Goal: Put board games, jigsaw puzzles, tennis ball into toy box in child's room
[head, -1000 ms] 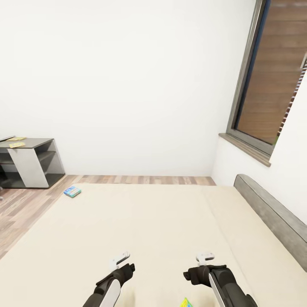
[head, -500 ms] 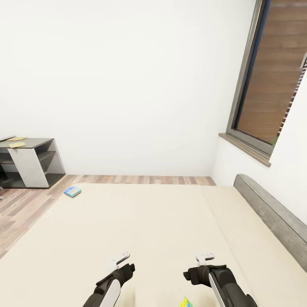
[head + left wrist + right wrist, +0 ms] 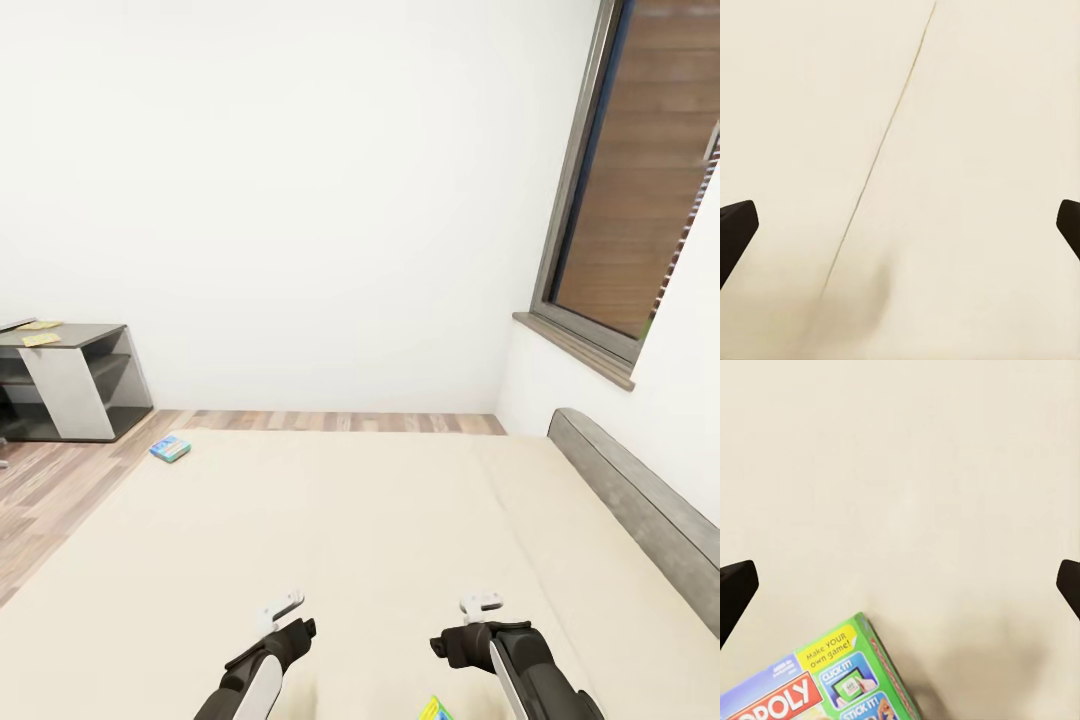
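Observation:
Two board games lie on the beige bed [image 3: 380, 520]. A blue one [image 3: 170, 449] rests near the bed's far left corner. A green Monopoly box [image 3: 825, 682] lies flat just under my right gripper [image 3: 900, 585]; its corner [image 3: 434, 710] peeks out at the head view's lower edge. That gripper is open, fingertips [image 3: 735, 589] spread wide above the sheet. My left gripper [image 3: 900, 225] is also open over bare bedding, with nothing between its fingertips [image 3: 736, 221]. Both arms hover low over the near part of the bed, left [image 3: 265, 660] and right [image 3: 500, 650].
A grey desk with shelves [image 3: 70, 385] stands at the far left on the wood floor, with yellowish flat items [image 3: 38, 338] on top. The grey headboard [image 3: 640, 510] runs along the bed's right side beneath a window [image 3: 640, 170].

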Controlling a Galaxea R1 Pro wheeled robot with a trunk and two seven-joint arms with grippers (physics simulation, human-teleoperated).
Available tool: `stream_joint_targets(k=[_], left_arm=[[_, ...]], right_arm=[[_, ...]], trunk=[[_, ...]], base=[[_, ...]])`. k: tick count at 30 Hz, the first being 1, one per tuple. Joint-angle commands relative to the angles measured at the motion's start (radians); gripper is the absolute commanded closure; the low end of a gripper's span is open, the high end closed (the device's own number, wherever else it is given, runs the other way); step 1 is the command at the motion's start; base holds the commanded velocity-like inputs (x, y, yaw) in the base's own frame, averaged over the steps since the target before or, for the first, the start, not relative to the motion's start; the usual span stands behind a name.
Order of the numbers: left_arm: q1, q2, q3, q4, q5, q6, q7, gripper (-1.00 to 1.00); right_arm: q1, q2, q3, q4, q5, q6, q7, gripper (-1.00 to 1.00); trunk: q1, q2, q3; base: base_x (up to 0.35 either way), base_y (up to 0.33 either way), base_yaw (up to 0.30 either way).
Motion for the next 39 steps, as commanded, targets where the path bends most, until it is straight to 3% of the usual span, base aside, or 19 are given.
stream_joint_targets(k=[1, 39], left_arm=[[0.0, 0.0, -0.002, -0.002, 0.009, 0.002, 0.008, -1.0], [0.0, -0.001, -0.003, 0.0, 0.009, 0.003, 0.008, -1.0]], right_arm=[[-0.001, 0.0, -0.001, -0.001, 0.011, 0.004, 0.007, -1.0], [-0.001, -0.01, -0.006, 0.038, 0.005, 0.002, 0.013, -1.0]], trunk=[[0.0, -0.001, -0.001], [0.0, -0.001, -0.001]], base=[[-0.004, 0.0, 0.0], [-0.001, 0.0, 0.0]])
